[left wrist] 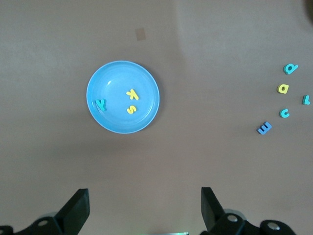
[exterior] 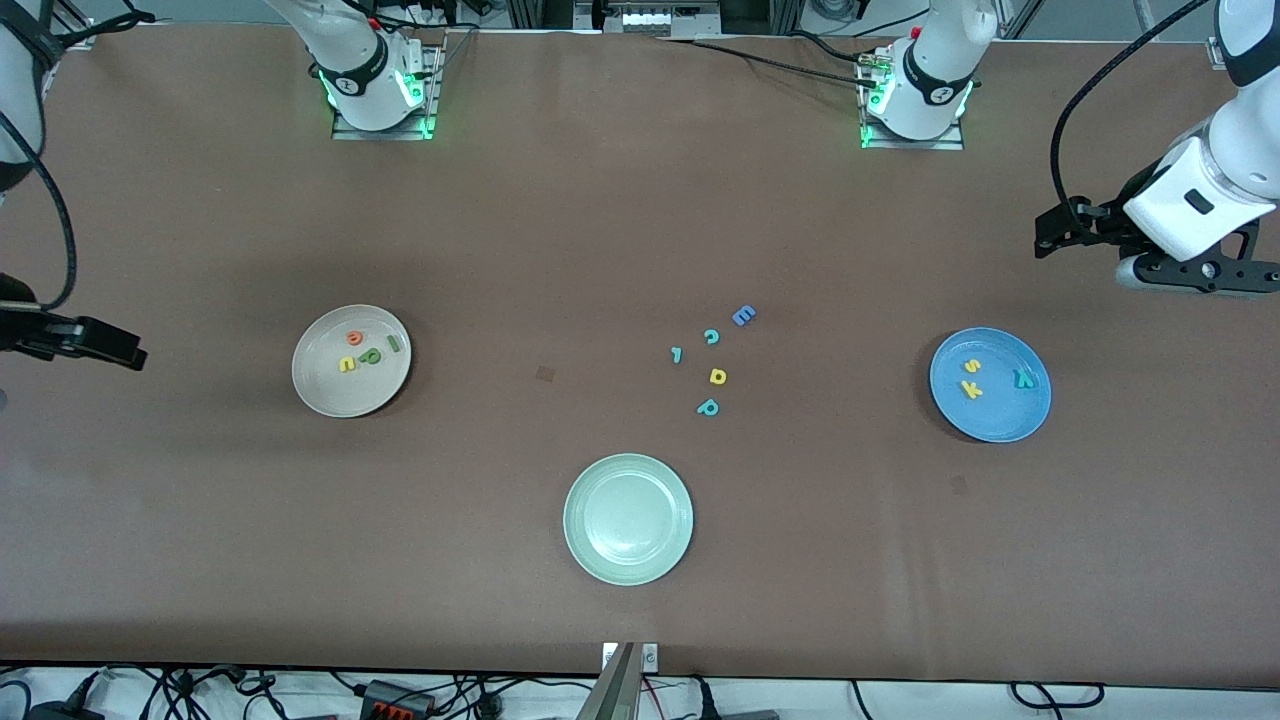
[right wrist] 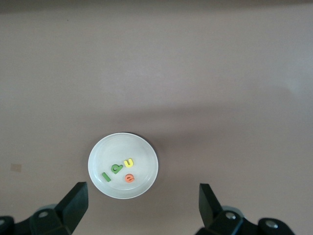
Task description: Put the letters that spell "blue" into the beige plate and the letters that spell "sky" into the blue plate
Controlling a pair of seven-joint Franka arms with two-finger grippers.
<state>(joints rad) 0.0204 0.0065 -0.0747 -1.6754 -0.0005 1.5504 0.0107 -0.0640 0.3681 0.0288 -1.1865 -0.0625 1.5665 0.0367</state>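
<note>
1. Beige plate (exterior: 312, 385) at the right arm's end of the surface (exterior: 560, 230); in it lie green "b" (exterior: 374, 354), olive "l" (exterior: 394, 344), yellow "u" (exterior: 347, 364), orange "e" (exterior: 354, 339).
2. Blue plate (exterior: 1010, 420) at the left arm's end; in it lie yellow "s" (exterior: 972, 367), yellow "k" (exterior: 970, 388), teal "y" (exterior: 1023, 378).
3. Left end effector (left wrist: 144, 208) above bare surface near the blue plate, fingers spread, holding nothing.
4. Right end effector (right wrist: 142, 205) above bare surface near the beige plate, fingers spread, holding nothing.
</note>
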